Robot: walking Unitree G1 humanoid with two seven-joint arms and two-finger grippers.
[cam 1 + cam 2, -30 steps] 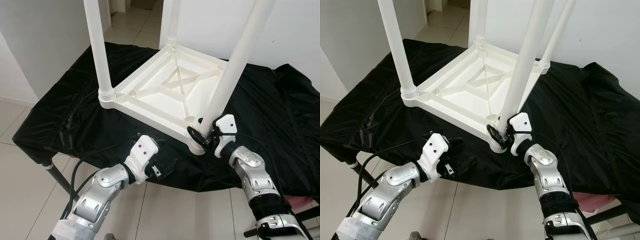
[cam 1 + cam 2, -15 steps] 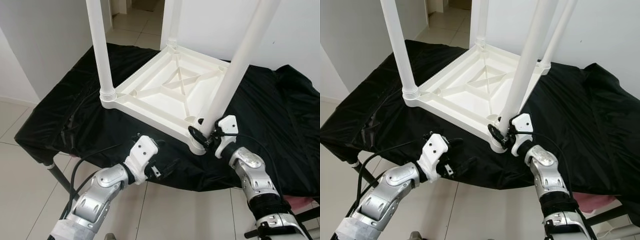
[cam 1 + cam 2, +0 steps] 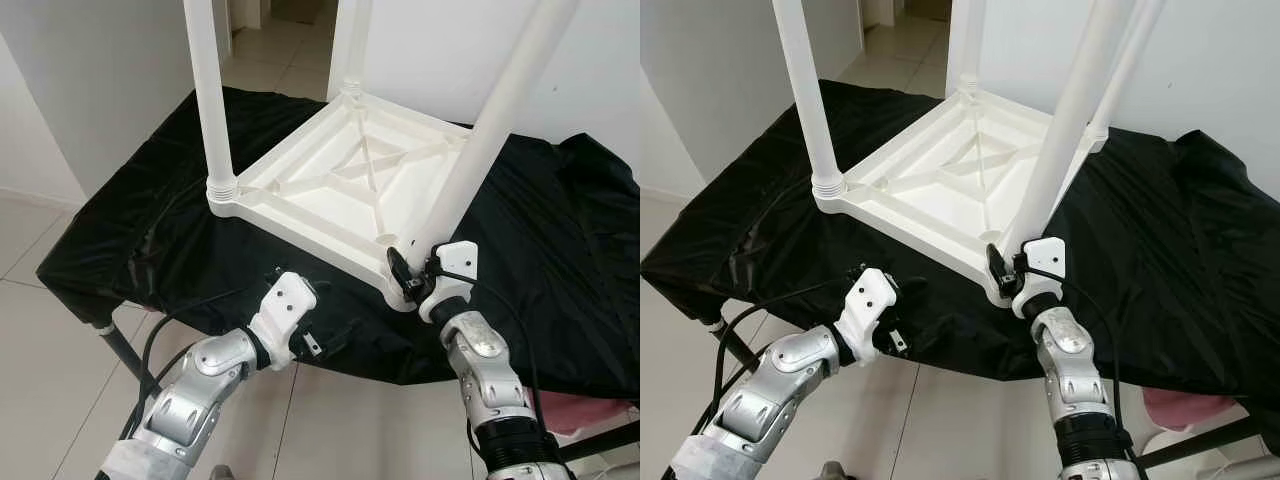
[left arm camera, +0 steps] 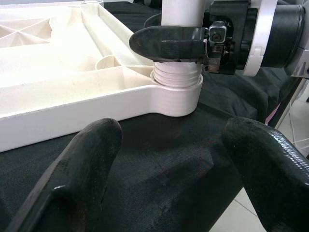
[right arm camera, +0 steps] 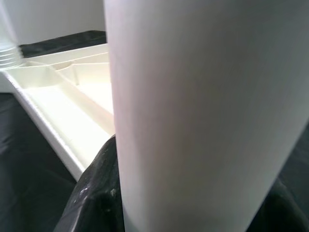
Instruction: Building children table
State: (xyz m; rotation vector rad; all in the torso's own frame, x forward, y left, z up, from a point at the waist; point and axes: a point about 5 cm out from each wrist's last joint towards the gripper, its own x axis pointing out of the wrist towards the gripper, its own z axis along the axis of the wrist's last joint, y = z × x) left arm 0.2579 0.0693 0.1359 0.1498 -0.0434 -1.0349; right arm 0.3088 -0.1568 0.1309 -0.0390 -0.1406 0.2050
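I see the white children's table [image 3: 340,190] lying upside down on the black cloth [image 3: 150,230], legs up. My right gripper [image 3: 410,272] is clenched around the near leg [image 3: 470,160] just above its socket at the tabletop's near corner. My left gripper [image 3: 312,335] hovers released over the cloth's near edge.

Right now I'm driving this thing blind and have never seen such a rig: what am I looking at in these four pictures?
The two wide pictures come from the robot's head, looking down. A white children's table lies upside down on a black cloth, legs pointing up. The right gripper clamps the nearest leg just above its socket. The left gripper, fingers open, hovers over the cloth beside that corner. The close picture showing both black fingers comes from the left wrist; the picture with the big white leg comes from the right wrist.
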